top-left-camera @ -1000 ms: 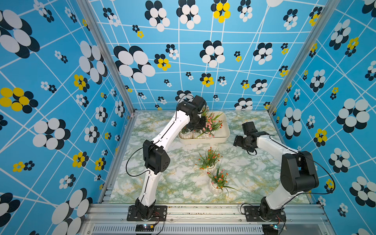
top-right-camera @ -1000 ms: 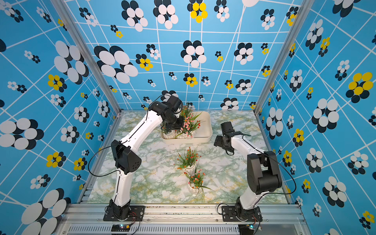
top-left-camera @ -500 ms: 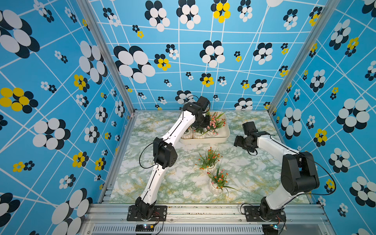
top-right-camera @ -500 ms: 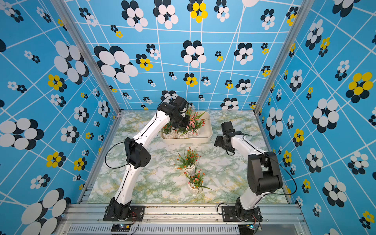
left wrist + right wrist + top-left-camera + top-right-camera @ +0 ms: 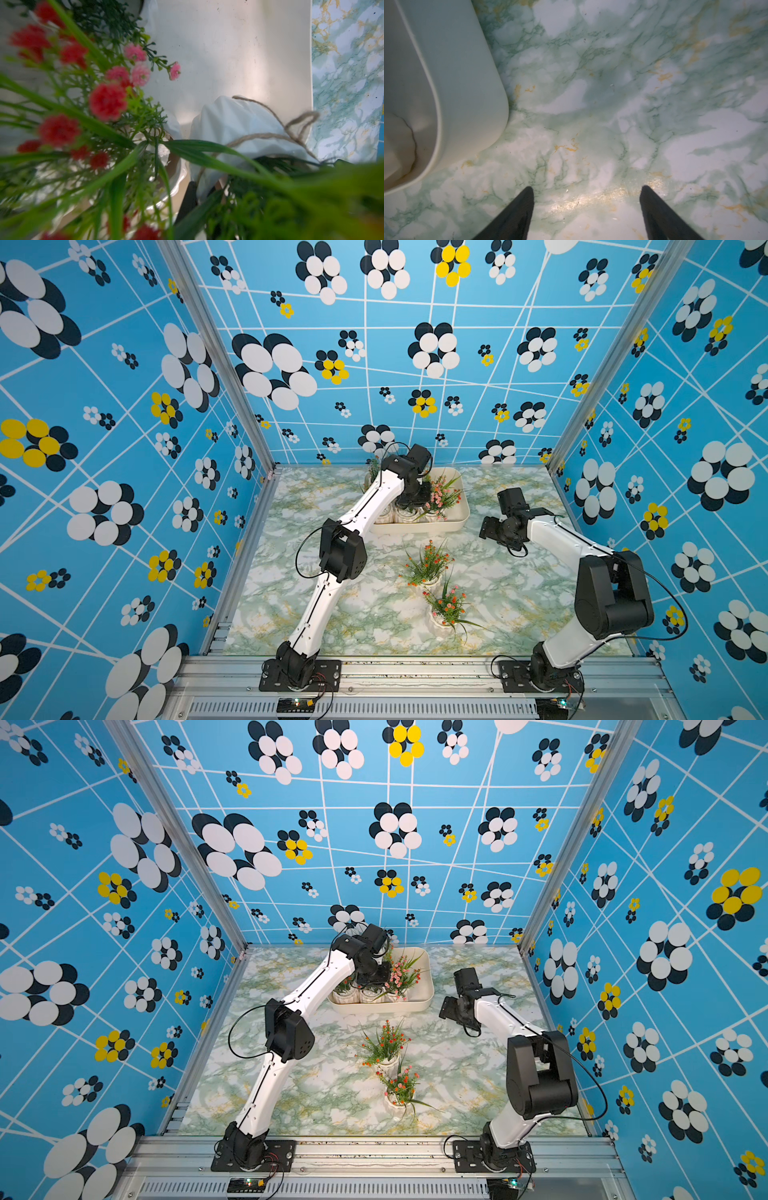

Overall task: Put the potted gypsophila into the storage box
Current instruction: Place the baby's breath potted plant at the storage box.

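The left gripper (image 5: 412, 497) is sunk in the box (image 5: 459, 519), pressed together, seemingly on the stems of a twine-tied pot (image 5: 234, 128) hanging tilted over its floor. This looks like the placing step, so next comes lowering it upright and letting go. Two loose pots (image 5: 428, 566) (image 5: 449, 605) stand on the table (image 5: 332, 614). The right gripper (image 5: 586, 189) hovers spread, empty. The left fingertips are lost in foliage (image 5: 311, 197).

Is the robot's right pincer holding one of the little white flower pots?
No, the right pincer is open above the green marbled tabletop, gripping nothing.
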